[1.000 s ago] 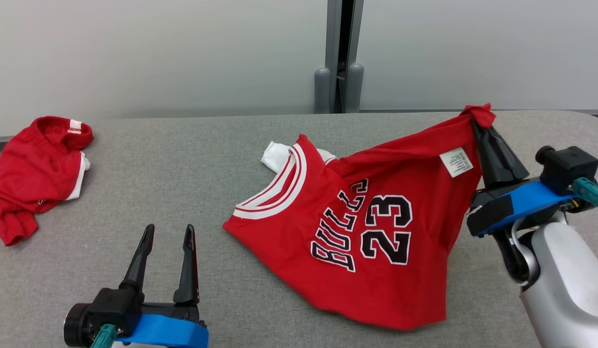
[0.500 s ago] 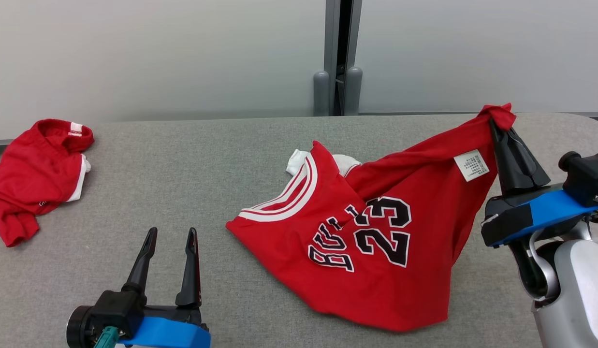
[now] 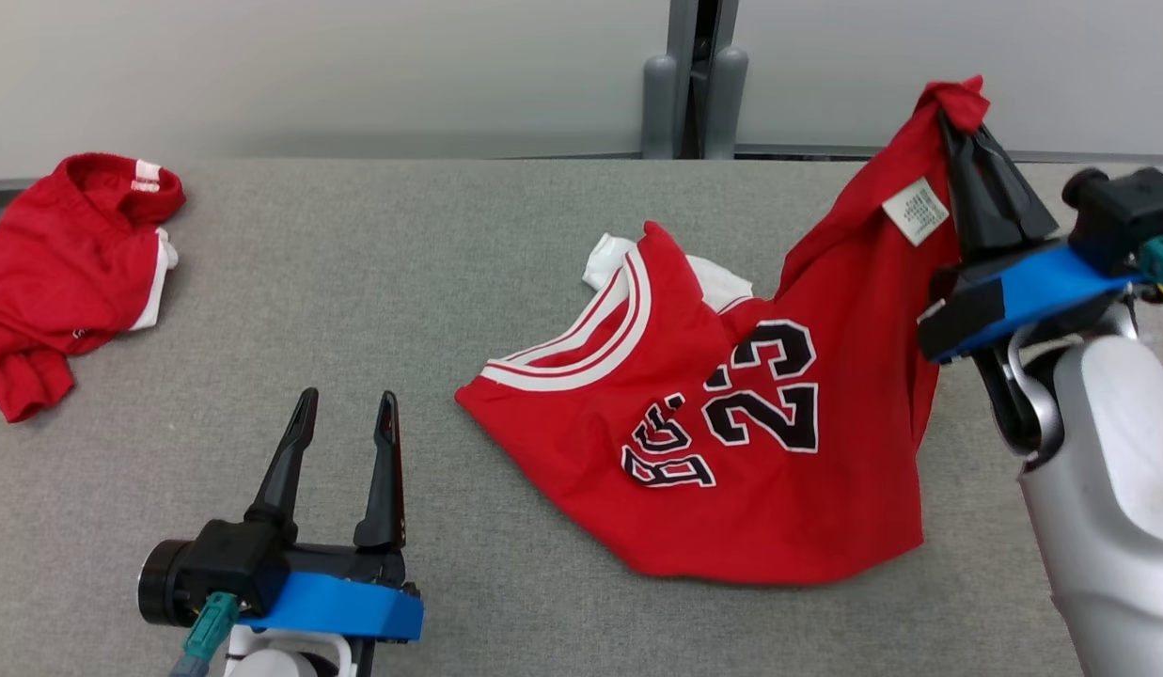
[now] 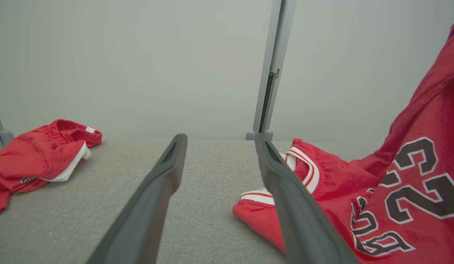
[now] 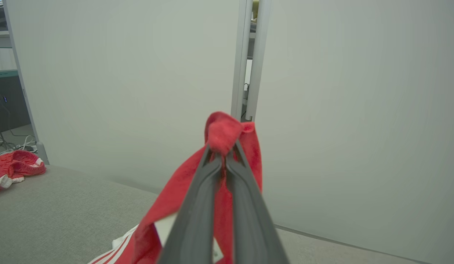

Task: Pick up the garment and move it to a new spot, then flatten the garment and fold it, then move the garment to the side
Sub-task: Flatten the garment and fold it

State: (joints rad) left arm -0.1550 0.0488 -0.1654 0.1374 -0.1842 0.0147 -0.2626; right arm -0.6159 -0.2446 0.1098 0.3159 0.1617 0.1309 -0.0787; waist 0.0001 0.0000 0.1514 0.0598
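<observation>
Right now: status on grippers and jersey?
Right gripper jaws shut on jersey corner, corner raised, rest on table. Left gripper jaws open, empty. Second red garment far left, clear.

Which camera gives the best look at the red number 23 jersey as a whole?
The head view: the jersey shows whole there, from striped collar to the corner pinched in the shut right gripper. The left wrist view catches its collar and the numbers; the right wrist view, the pinched corner close up.
</observation>
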